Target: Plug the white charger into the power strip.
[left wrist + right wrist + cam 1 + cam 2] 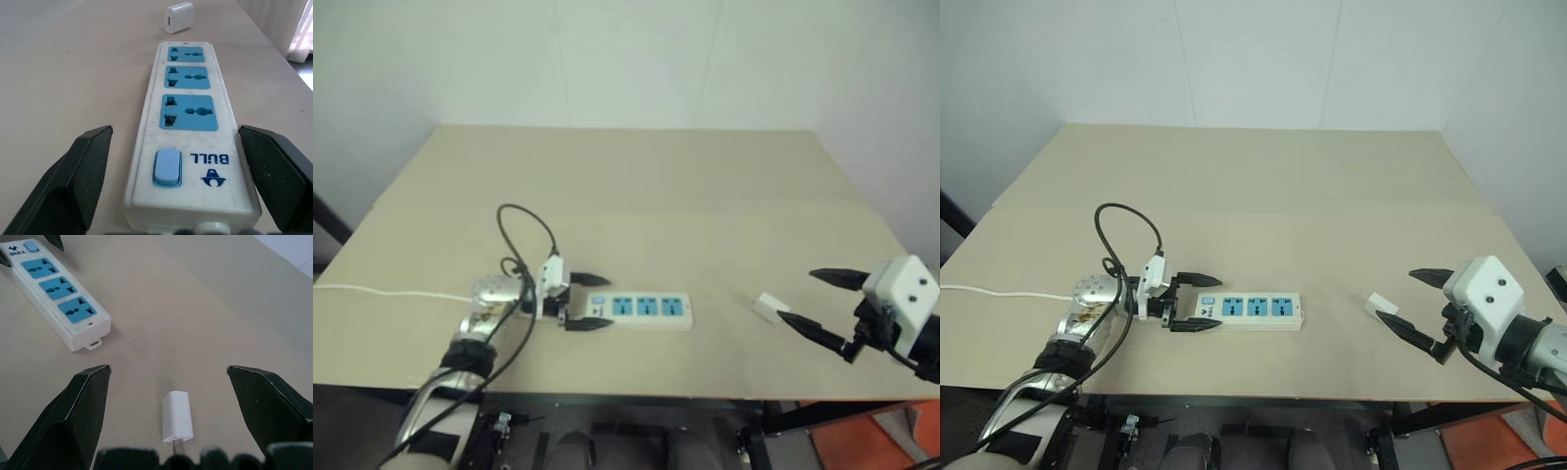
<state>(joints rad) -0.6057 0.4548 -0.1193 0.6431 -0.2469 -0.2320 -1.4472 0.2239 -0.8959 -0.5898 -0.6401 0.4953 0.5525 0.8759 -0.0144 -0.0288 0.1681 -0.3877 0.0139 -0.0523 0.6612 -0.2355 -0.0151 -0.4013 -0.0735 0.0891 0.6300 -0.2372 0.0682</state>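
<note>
Lying between spread right end effector [168, 416] fingers: white charger [177, 416]; left end effector [171, 186] apart, straddling power strip [188, 127] switch end.

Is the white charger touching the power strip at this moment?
Apart. In the right wrist view, bare table lies between the white charger and the near end of the power strip.

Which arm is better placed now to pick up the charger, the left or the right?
The right. The right gripper has open jaws on either side of the charger, which lies on the table. The left gripper is open around the switch end of the power strip, away from the charger.
</note>
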